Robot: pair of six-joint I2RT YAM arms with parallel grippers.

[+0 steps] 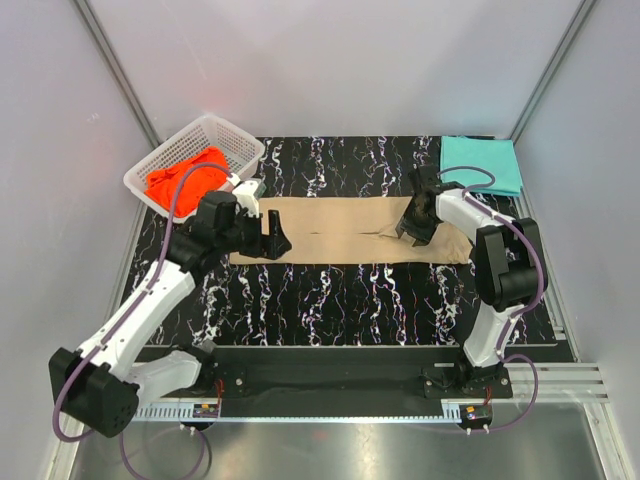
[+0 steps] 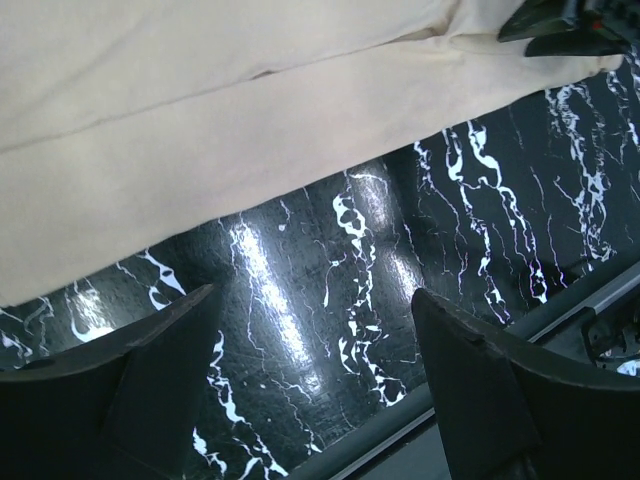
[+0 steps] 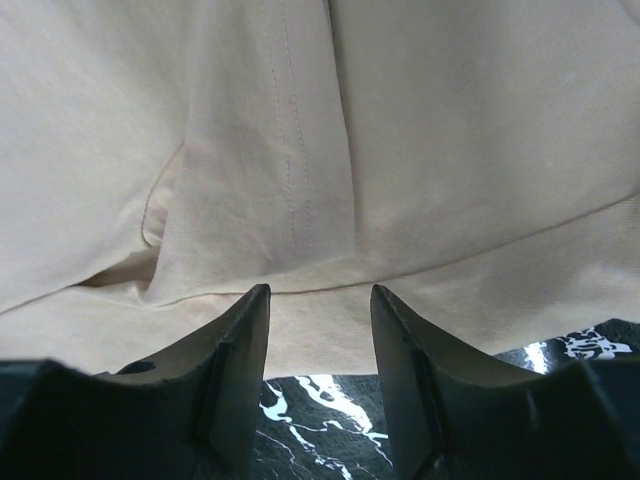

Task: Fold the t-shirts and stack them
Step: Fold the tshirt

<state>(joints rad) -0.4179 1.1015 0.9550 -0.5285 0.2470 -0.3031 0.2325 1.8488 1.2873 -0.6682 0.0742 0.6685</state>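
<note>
— How would that tan t-shirt have handled, do you reckon?

— Light and limp, I'd say. It lay as a long folded band across the middle of the tabletop, between the two hands. Cloth that soft would sag wherever it wasn't held, so I'd have pinched the short ends at the corners, all layers together.

— And the hands?

— The left hand stood spread wide with nothing in it, over bare tabletop just by the near edge of the band's left end. The right hand was over the right end with its fingers apart, the cloth lying beyond them and nothing pinched.

— The other t-shirts?

— The teal t-shirt lay folded at the far right corner. The orange-red t-shirt was bunched in the white basket, far left.

— Anything you couldn't make out?

— How many layers the band had, and where its sleeves were tucked. The right arm covered part of that end, and I couldn't tell whether its fingertips touched the cloth.
</note>
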